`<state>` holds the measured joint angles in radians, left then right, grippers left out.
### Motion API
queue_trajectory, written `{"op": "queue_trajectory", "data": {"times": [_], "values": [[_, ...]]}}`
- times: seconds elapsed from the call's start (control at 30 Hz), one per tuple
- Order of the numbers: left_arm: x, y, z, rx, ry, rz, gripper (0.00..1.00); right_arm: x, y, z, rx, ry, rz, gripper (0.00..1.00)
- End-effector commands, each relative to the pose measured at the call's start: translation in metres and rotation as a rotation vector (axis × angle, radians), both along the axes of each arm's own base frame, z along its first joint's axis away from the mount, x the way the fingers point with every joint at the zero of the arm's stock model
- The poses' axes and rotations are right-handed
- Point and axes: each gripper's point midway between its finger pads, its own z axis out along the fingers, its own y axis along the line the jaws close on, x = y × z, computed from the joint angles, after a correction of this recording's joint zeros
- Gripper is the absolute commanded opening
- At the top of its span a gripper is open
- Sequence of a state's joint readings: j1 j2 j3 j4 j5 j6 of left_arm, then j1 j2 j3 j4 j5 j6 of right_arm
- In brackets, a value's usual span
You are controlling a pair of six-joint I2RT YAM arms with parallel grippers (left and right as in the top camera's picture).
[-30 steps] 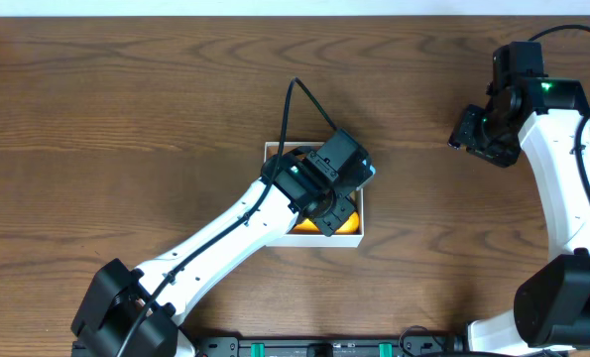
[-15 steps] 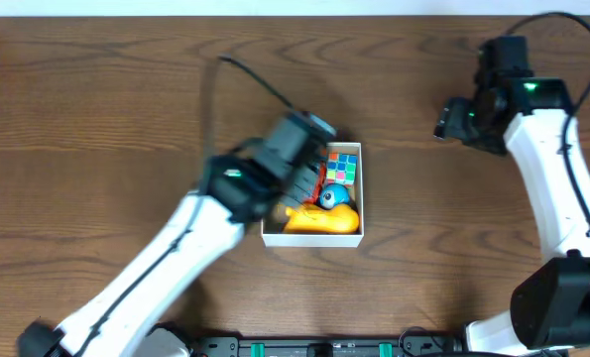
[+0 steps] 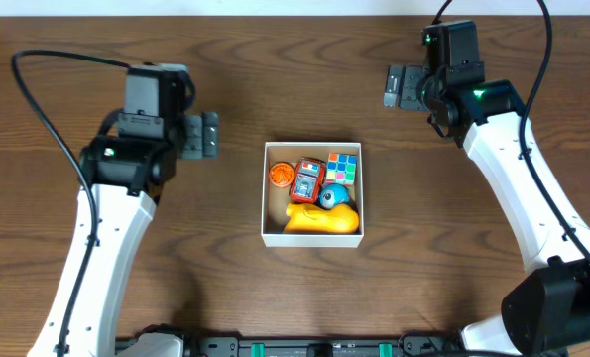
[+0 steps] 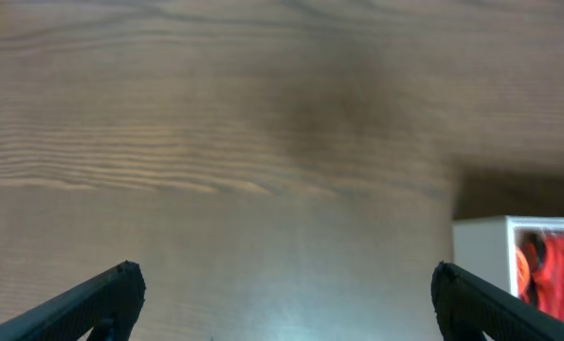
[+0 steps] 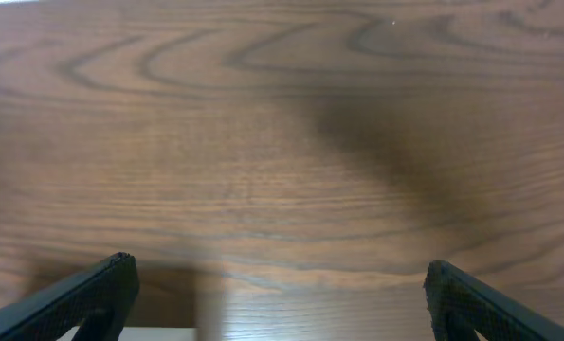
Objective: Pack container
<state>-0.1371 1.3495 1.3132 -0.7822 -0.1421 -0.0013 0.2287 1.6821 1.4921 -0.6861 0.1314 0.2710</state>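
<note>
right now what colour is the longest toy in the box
The toy is yellow-orange; overhead view shows it best.

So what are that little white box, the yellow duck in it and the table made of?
The small square white box looks like matte cardboard: thin flat walls, brownish inside. The yellow duck-shaped toy seems smooth plastic or rubber, evenly coloured; which, I cannot tell. The dark brown table shows wood grain, possibly a laminate print.

Toys [image 3: 309, 180] crowd the container [image 3: 311, 239], little bare floor left inside. Straight-down access over it is open. Left gripper [image 3: 208, 135] and right gripper [image 3: 392, 86] sit well off either side. Surrounding tabletop [image 3: 453, 258] is bare.
</note>
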Motion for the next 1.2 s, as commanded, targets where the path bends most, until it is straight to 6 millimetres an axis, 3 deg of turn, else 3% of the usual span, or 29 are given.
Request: {"op": "queue_trajectory", "data": {"times": [0.0,0.13,0.27,0.47,0.6,0.73,0.83,0.97,1.17], "values": [[0.006,0.017,0.006,0.009,-0.022,0.043,0.98,-0.002,-0.013,0.000,-0.112,0.007,0.050,0.99],[-0.001,0.022,0.010,0.020,-0.017,0.042,0.98,-0.014,-0.037,0.005,-0.178,0.029,-0.043,0.99],[-0.019,0.022,0.024,-0.003,-0.052,0.059,0.98,-0.036,-0.044,0.025,-0.150,0.018,-0.088,0.99],[-0.063,0.024,0.039,-0.019,-0.165,0.053,0.98,-0.080,-0.052,0.049,-0.069,-0.084,-0.154,0.99],[-0.096,0.027,0.035,-0.030,-0.260,0.054,0.98,-0.124,-0.067,0.037,-0.026,-0.130,-0.234,0.99],[-0.129,0.030,0.020,-0.037,-0.319,0.056,0.98,-0.168,-0.083,0.011,-0.039,-0.140,-0.281,0.99],[-0.146,0.032,0.007,-0.040,-0.347,0.056,0.98,-0.191,-0.091,-0.006,-0.053,-0.147,-0.294,0.99],[-0.160,0.036,-0.005,-0.027,-0.335,0.069,0.98,-0.204,-0.097,-0.015,-0.060,-0.164,-0.306,0.99],[-0.161,0.036,-0.006,-0.026,-0.330,0.069,0.98,-0.206,-0.097,-0.018,-0.058,-0.160,-0.303,0.99]]}}
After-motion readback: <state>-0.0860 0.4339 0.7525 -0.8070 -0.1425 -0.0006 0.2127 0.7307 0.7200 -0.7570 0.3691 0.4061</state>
